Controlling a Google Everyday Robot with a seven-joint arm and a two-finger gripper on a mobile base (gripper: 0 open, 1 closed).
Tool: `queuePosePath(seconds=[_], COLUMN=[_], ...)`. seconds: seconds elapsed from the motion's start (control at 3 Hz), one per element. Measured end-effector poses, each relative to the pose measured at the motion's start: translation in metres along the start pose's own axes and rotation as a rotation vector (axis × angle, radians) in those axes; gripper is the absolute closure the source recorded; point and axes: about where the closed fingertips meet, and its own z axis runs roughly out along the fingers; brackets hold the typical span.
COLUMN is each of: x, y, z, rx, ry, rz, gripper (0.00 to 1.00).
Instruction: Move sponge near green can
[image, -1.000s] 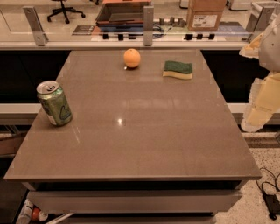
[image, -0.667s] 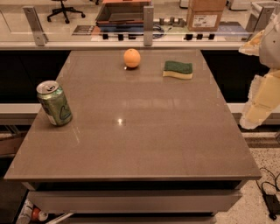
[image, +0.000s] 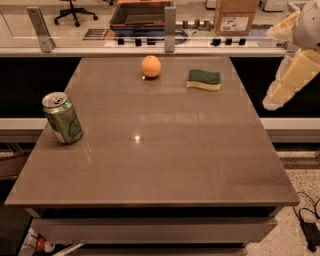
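A broad grey-brown table (image: 165, 160) fills most of the view, and its smooth top shows a small glint of light near the middle. Beyond its far edge runs a pale counter with a rail and upright metal posts (image: 170, 29). On the counter stand a dark tray-like bin (image: 142, 14) and a cardboard box (image: 236, 15). An office chair (image: 72, 9) stands on the floor at the far left.

The robot's cream arm (image: 295, 70) hangs at the right edge of the scene, off the table's right side and above the dark gap there. The gripper (image: 273, 102) is at the arm's lower end, well apart from everything on the table. It is spread wide open, and it grasps nothing that can be seen.

The green can (image: 63, 118) stands near the table's left edge, about midway between far and near, tilted slightly, with its silver top and pull tab in view. The sponge (image: 204, 79) lies flat at the far right of the tabletop, dark green side up over the yellow foam. It is well apart from the can. An orange (image: 151, 66) sits to the left of the sponge, near the far edge, and does not touch it.
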Motion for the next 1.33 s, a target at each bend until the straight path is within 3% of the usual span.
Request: queuePosePath(seconds=[0.67,1.0,1.33], x=[0.002,0.013,0.032], y=[-0.089,-0.121,-0.141], z=[0.027,0.051,0.075], rx=[0.04,0.047,0.046], ry=[-0.242,-0.281,-0.277], rz=[0.04,0.088,0.139], gripper=[0.0,0.0,0.0])
